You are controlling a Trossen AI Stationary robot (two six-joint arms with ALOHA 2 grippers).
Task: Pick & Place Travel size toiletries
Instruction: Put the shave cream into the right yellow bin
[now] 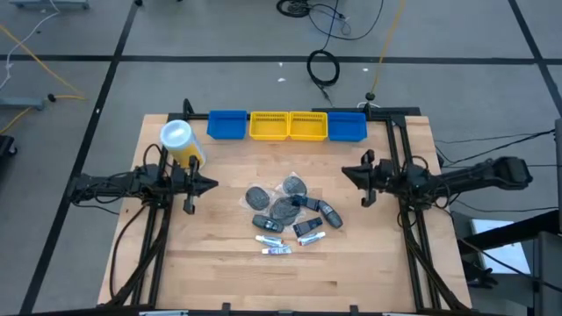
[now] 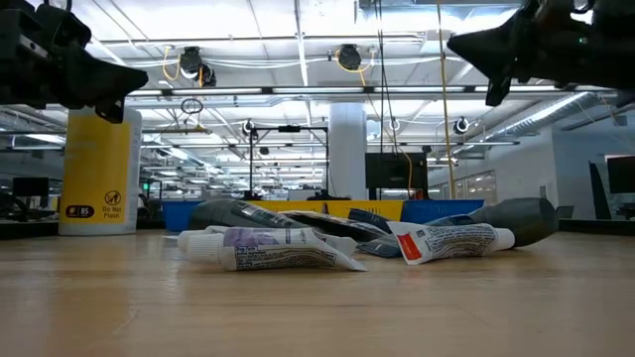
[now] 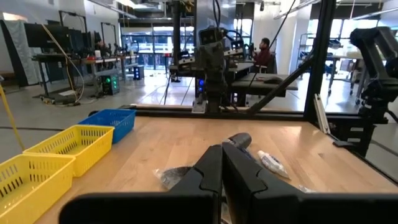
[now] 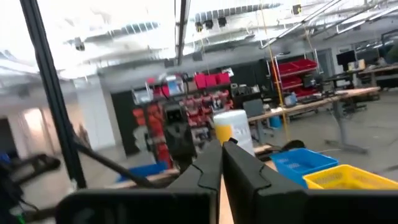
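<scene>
Toiletries (image 1: 288, 213) heaped mid-table, toward front: wrapped discs, dark bottles, white tubes (image 2: 268, 248). Yellow canister (image 1: 180, 140) near back left corner. Blue and yellow bins (image 1: 287, 125) along back edge. Left gripper (image 1: 209, 184) and right gripper (image 1: 345, 173) clenched, flanking heap, touching nothing.

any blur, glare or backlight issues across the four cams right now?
Right wrist view: motion-blurred, room and yellow canister with white lid smeared. Low view: bright ceiling lights backlight both arms into silhouettes; the white tubes stay sharp. Left wrist view: sharp, windows blown out behind the blue mesh bin. High view: even light, slight glare on the clear-wrapped grey discs.
</scene>
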